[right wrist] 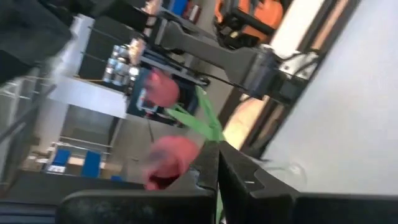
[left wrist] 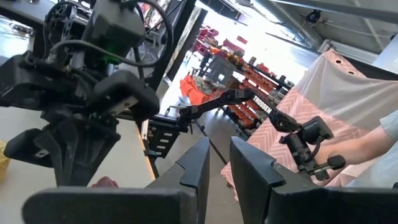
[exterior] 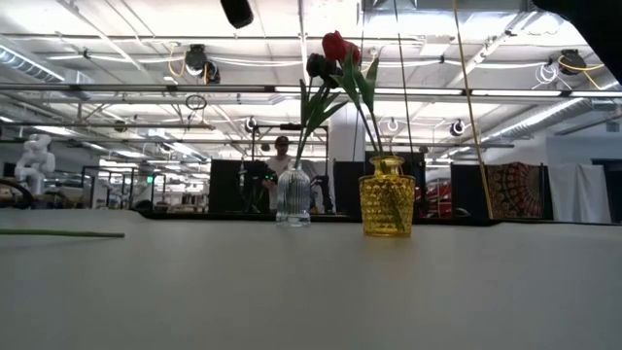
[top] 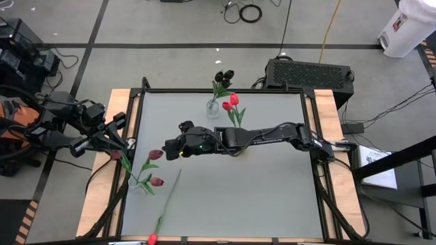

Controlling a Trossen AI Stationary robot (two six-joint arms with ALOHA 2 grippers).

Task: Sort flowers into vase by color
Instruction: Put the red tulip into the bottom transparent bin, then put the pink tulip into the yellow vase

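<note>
My right gripper (top: 165, 152) (right wrist: 217, 167) reaches across the table's middle toward the left and is shut on a maroon flower (top: 155, 154). Two more maroon flowers (top: 117, 155) (top: 157, 182) stand in a small clear vase (top: 138, 182) at the near left. At the far middle, a ribbed clear vase (exterior: 293, 199) holds black flowers (top: 225, 75), and a yellow vase (exterior: 386, 199) holds red flowers (top: 231, 103). One red flower (top: 163, 207) lies flat near the front edge. My left gripper (left wrist: 219, 168) waits at the table's left edge, its fingers a little apart with nothing between them. My right gripper pinches the maroon flower's green stem (right wrist: 213, 142) between its two shut fingers, close below the head (right wrist: 174, 158). The fingers come nearly level from the table's right side and lie across the stem. The stem (top: 146, 167) runs down toward the small clear vase; whether its end is inside I cannot tell.
The right arm (top: 266, 135) spans the table's middle and hides the yellow vase from above. Wooden rails (top: 109, 184) edge the table on both sides. A black box (top: 308, 72) sits behind the far edge. A person's arm (left wrist: 367, 149) shows beyond the table.
</note>
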